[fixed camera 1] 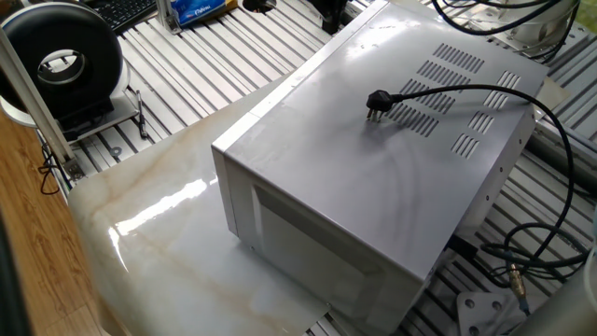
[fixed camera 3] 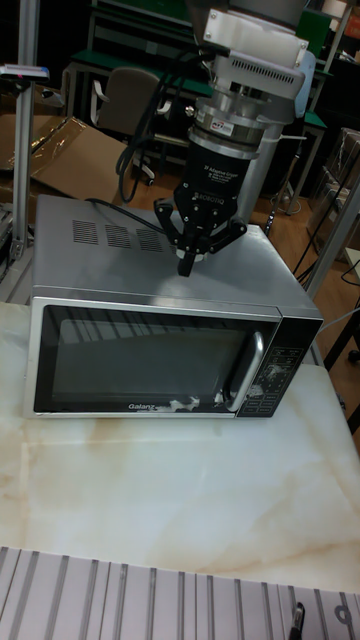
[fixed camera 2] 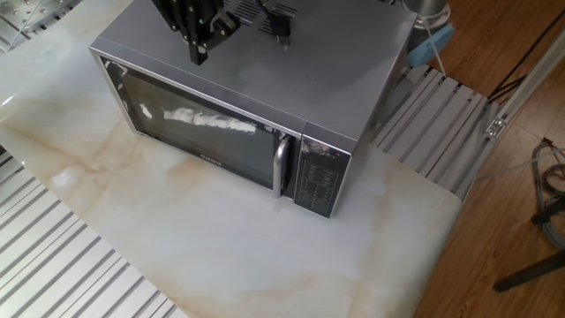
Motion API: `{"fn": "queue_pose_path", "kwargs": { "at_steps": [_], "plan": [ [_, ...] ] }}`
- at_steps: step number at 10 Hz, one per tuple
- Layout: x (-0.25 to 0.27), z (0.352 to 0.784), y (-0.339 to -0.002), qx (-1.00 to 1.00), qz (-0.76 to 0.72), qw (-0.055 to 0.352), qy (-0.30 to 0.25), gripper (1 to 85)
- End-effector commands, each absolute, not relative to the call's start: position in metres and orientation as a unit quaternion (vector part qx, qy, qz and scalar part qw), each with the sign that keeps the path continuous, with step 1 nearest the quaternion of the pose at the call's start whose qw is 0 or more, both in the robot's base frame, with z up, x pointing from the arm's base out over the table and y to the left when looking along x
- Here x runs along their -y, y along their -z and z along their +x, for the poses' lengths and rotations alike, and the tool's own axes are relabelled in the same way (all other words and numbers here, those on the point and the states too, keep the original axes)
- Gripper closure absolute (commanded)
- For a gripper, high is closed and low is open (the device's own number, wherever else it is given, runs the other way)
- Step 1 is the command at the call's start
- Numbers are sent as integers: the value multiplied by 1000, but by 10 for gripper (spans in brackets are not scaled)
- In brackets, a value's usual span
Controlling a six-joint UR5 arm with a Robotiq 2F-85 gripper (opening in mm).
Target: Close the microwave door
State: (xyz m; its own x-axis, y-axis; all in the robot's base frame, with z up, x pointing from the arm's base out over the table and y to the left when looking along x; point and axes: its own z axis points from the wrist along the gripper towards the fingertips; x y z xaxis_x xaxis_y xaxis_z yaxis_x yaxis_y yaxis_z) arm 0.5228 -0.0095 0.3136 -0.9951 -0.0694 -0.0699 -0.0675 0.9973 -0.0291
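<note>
- The microwave (fixed camera 3: 165,320) sat on the marble table (fixed camera 3: 180,500), filling only part of the slab, and I took it as my landmark for everything else.
- The microwave door (fixed camera 3: 150,360) lay flush with the microwave's front face in both views that showed it, its handle (fixed camera 3: 245,370) just left of the control panel (fixed camera 3: 280,375); I saw no gap along its edge.
- My gripper (fixed camera 3: 188,262) hung above the microwave's top panel, near the front edge and over the door's side, touching nothing that I could see.
- My fingers (fixed camera 2: 196,49) pointed down and looked pressed together to a narrow tip, with nothing pinched between them.
- The power cord (fixed camera 1: 466,91) lay across the top of the microwave, its plug (fixed camera 1: 377,103) resting beside the vent slots (fixed camera 1: 438,84) toward the back, well clear of me.
- I judged the closing itself done, or all but done, and this the step of getting clear.
- My next move called only for going up and away from the top panel, unless the latch wanted a last firm press on the door's handle side; whether it had caught I could not tell.
</note>
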Motion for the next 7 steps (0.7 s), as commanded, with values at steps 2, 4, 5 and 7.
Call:
{"fn": "queue_pose_path", "kwargs": {
  "at_steps": [2, 4, 5, 7],
  "plan": [
    [5, 527, -315, -998, -40, 42, 7, 847],
    [7, 526, -316, -998, -42, 42, 10, 847],
    [6, 527, -316, -998, -42, 43, 8, 847],
    [6, 527, -316, -998, -42, 44, 8, 847]
  ]
}}
